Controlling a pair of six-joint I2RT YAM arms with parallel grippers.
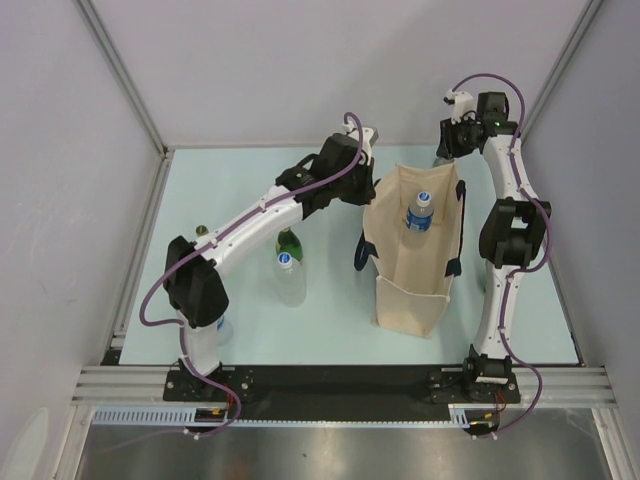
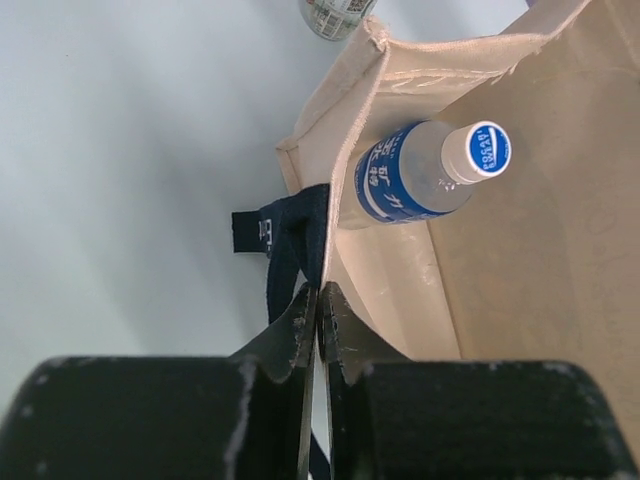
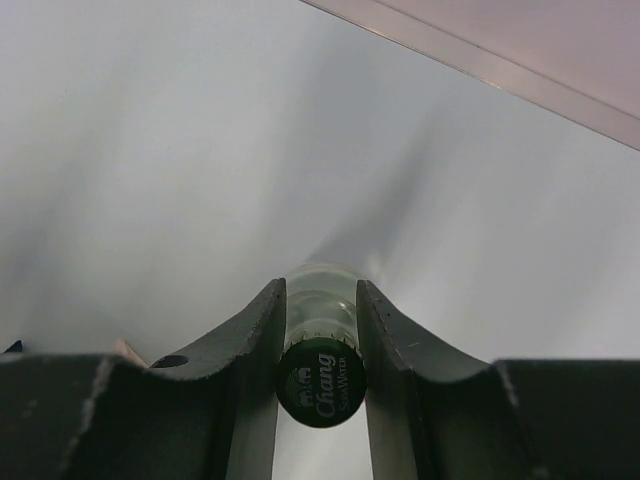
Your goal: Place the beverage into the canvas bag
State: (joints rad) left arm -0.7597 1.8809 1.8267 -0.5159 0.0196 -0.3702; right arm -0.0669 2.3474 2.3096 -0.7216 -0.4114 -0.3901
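Top external: one blue bottle [image 1: 420, 212] in canvas bag [image 1: 410, 290]; left claw [image 2: 318, 295] pinches strap [image 2: 290, 235], right claw [image 3: 321, 290] clamps Chang bottle [image 3: 321, 385]

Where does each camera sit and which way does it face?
Top external: above, behind the bases, looking down; both arms show.
Left wrist: down past left gripper, shut on navy handle of canvas bag.
Right wrist: along right gripper, shut on green-capped bottle.
Shared: top and left wrist both show the blue-labelled bottle in the bag.

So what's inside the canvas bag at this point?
One clear bottle with a blue label and white cap, resting against the canvas bag's inner wall. The bottle's lower part and the bag floor beneath it are covered.
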